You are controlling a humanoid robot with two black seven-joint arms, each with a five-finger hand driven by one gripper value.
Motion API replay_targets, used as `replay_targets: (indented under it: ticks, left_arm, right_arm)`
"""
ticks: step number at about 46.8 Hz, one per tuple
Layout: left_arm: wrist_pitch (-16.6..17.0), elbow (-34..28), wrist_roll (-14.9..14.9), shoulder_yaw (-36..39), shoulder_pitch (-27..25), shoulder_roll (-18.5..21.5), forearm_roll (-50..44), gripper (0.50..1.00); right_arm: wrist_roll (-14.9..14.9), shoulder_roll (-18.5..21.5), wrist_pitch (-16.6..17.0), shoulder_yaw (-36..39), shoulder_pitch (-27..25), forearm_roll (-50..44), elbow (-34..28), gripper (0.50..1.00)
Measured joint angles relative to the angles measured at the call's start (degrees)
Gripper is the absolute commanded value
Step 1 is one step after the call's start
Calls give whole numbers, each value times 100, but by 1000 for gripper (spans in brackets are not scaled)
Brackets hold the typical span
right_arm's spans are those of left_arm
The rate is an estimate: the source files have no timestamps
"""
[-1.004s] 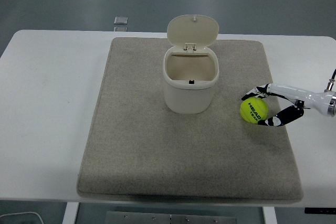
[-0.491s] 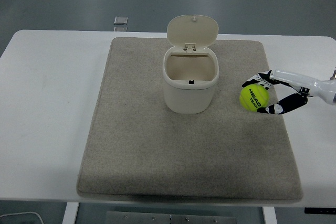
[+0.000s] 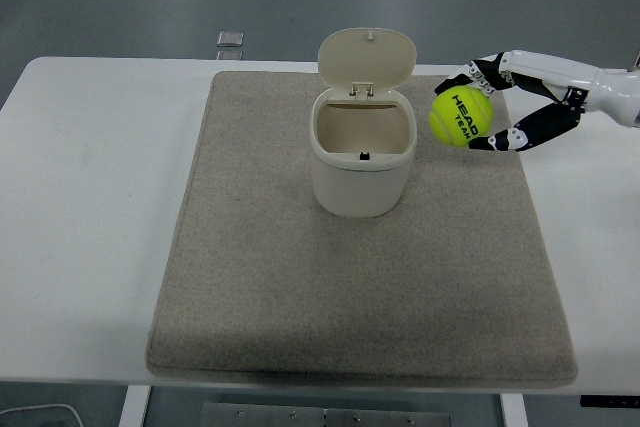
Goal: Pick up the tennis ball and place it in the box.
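Observation:
A yellow-green tennis ball point(image 3: 460, 117) is held in my right hand point(image 3: 488, 105), whose fingers are curled around it from the right. The hand holds the ball in the air, just right of the box's rim. The box point(image 3: 363, 153) is a cream bin standing on the mat's middle rear, its hinged lid point(image 3: 367, 57) tipped up and back, its inside empty. My left arm is out of view.
A grey felt mat point(image 3: 360, 277) covers the middle of the white table point(image 3: 90, 207). A small grey object point(image 3: 230, 40) lies beyond the table's far edge.
My right hand has lifted the ball off the mat and carried it up and left, from the mat's right side to beside the box's rim.

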Motion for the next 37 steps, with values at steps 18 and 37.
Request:
replay_targets:
  ticks: [18,37]
  left_arm:
    - [0,0,1,0,0,0,0,992]
    - [-1,0,0,0,-1,0,0,992]
  right_arm:
    - [-385,773,-45,-4,195,11,-87,500]
    - [-753,1031,-324,-17,152,237,-204,764]
